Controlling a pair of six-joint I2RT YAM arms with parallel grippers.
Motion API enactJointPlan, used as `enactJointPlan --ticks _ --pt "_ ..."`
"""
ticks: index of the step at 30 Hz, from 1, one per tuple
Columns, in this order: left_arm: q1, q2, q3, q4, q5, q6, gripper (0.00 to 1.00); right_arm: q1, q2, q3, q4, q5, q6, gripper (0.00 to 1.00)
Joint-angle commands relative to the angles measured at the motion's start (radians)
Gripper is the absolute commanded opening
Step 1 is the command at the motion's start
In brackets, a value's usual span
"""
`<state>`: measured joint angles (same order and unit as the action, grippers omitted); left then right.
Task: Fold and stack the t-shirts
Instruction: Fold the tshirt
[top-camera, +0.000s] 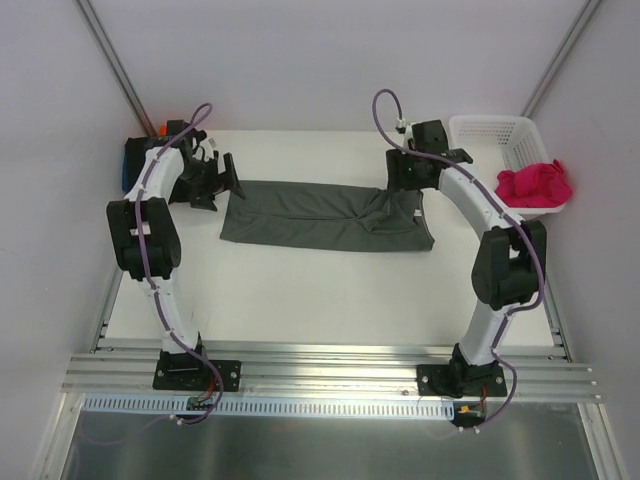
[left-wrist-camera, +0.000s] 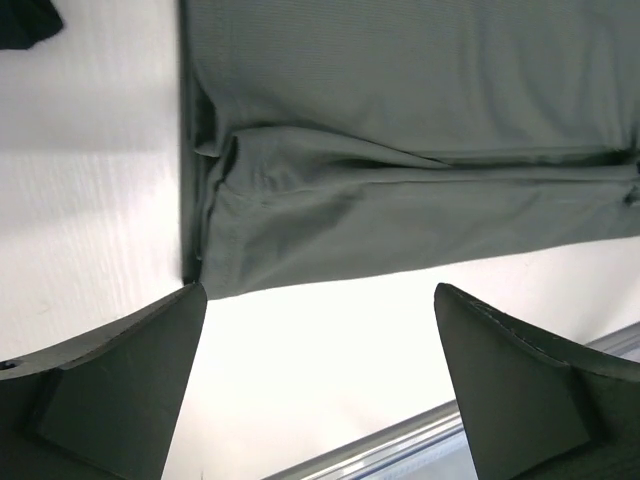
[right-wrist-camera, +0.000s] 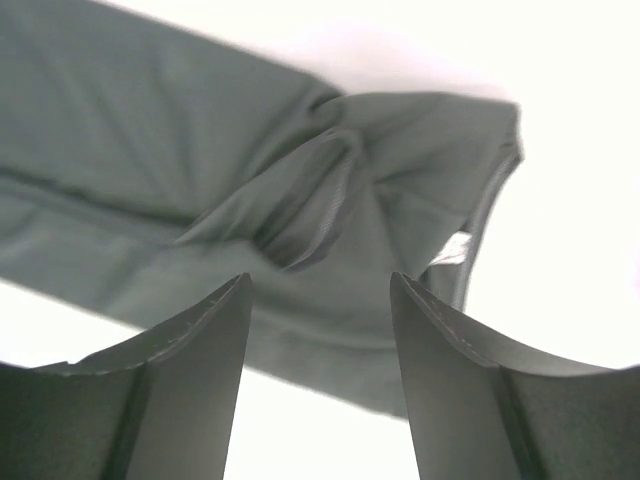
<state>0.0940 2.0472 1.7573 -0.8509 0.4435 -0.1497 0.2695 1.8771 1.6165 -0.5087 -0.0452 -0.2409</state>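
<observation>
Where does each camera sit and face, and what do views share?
Top external: above, behind the bases, looking down on both arms and the dark grey t-shirt.
Left wrist: past the open left gripper, down at its left end.
Right wrist: past the open right gripper, at its bunched right end.
All share that shirt.

Saw soft, matt cloth with fine ribs on the dark grey t-shirt (left-wrist-camera: 400, 150) just ahead of the left pincer (left-wrist-camera: 320, 295). Found its fingers (left-wrist-camera: 110, 390) dull, dark, slightly rough plastic. Noticed a white, matt, grainy table (left-wrist-camera: 90, 220) underneath.

Dark grey t-shirt (left-wrist-camera: 400, 180) (tool (left-wrist-camera: 320, 292) wide apart)
</observation>
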Motion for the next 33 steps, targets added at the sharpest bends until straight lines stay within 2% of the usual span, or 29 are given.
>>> enactJointPlan --ticks 1,5,7,12,20,33 --pt "-0.026 -0.032 -0.019 -0.005 0.055 -0.019 0.99 0.03 -0.078 -0.064 -0.017 -0.096 0.066 0.61" --pt "-0.069 0.028 0.019 -0.007 0.083 -0.01 0.99 0.056 -0.07 -0.116 -0.013 -0.165 0.104 0.56" --pt "-0.085 0.047 0.034 -0.007 0.093 -0.007 0.99 0.066 -0.058 -0.124 -0.01 -0.185 0.123 0.5" --pt "-0.123 0.1 0.045 -0.007 0.127 -0.013 0.99 0.076 0.02 -0.092 -0.002 -0.206 0.126 0.42" --pt "-0.126 0.16 0.045 -0.005 0.167 -0.014 0.98 0.063 0.155 0.068 -0.014 -0.182 0.098 0.43" --pt "-0.126 0.171 -0.01 0.0 0.173 -0.016 0.97 0.027 0.229 0.148 -0.011 -0.145 0.077 0.44"
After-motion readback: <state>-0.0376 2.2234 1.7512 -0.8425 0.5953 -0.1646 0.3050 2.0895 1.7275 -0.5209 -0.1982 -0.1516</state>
